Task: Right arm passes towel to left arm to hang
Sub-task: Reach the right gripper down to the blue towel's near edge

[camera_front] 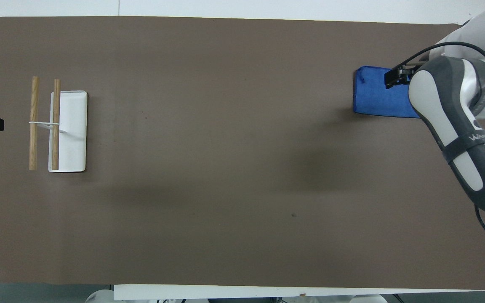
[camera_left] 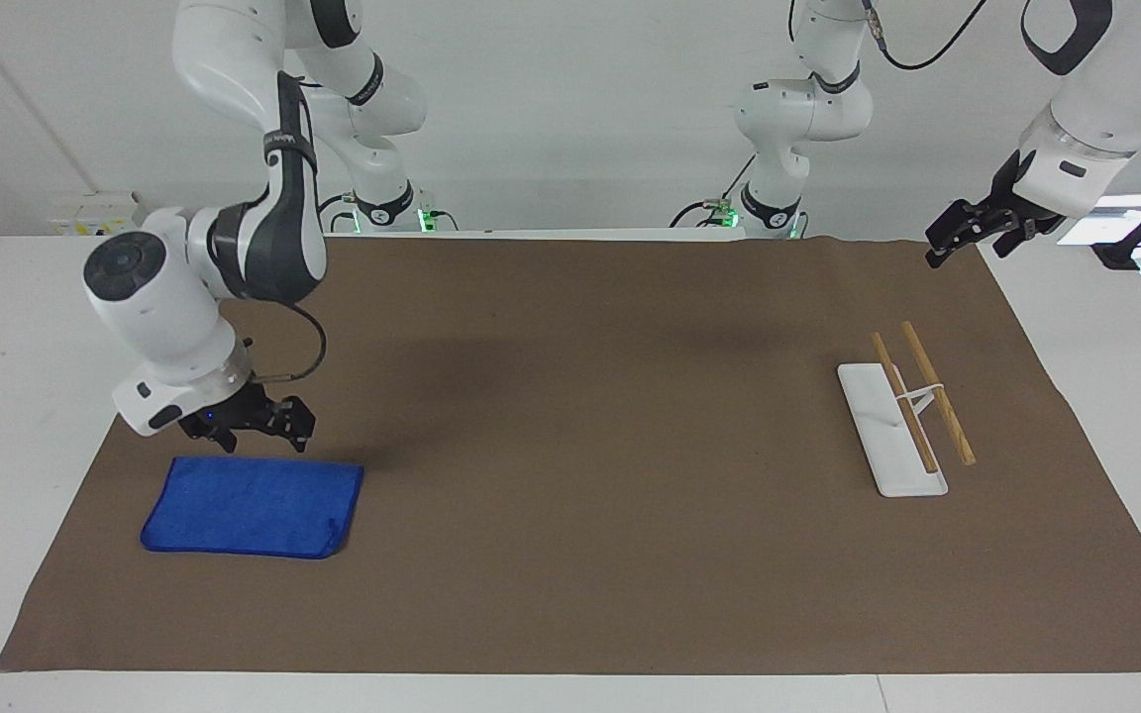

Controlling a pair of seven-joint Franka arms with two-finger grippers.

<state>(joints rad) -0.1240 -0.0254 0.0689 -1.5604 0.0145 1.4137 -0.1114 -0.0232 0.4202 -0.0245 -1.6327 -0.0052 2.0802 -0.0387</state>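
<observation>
While the towel [camera_left: 254, 506] lay flat on the brown mat [camera_left: 590, 555] toward the right arm's end of the table, at about eight o'clock in the facing view, nothing held it.

Item one, towel: small blue rectangle, fluffy, its long edges running along the table's length; in the overhead view it sat at about two o'clock, partly covered by the arm above it.

Item two, right arm [camera_left: 263, 228]: bent down over the mat, wrist pointing at the table. Right gripper [camera_left: 261, 436]: black, poised well above the middle of the towel, its fingers spread apart and empty. No fingertip touched the cloth.

Item three, left arm [camera_left: 1086, 99]: waited raised at the left arm's end of the table, at about two o'clock in the facing view. Left gripper [camera_left: 952, 238]: slim, black, high over the mat's end beside the rack, its fingers apart and empty.

Item four, rack [camera_left: 892, 431]: white flat base with a thin white upright carrying two wooden rods [camera_left: 937, 391], standing on the mat at about three o'clock in the facing view, well apart from the towel and bare of cloth.

Item five, table [camera_left: 16, 396]: white, showing around the mat's edges.
</observation>
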